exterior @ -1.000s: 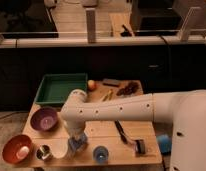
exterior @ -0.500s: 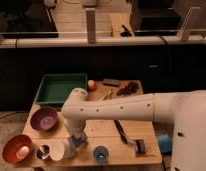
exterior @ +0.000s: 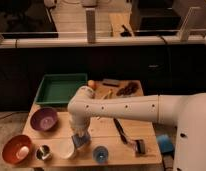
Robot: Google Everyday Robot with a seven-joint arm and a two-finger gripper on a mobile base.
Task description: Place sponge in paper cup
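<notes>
My gripper (exterior: 80,139) hangs from the white arm that reaches in from the right and bends down over the front of the wooden table (exterior: 108,125). It is shut on a bluish sponge (exterior: 82,143), held low just above the tabletop. The white paper cup (exterior: 65,149) stands upright just left of the sponge, its right rim touching or almost touching it. The sponge is beside the cup, not inside it.
A small metal cup (exterior: 43,152) and an orange bowl (exterior: 16,149) stand left of the paper cup. A purple bowl (exterior: 43,119) and a green tray (exterior: 61,89) lie behind. A blue cup (exterior: 100,154) stands to the right, then a black-handled tool (exterior: 121,131) and a brush (exterior: 140,146).
The gripper with the sponge has shifted only slightly and stays low beside the paper cup. The paper cup shows more plainly than a second ago.
</notes>
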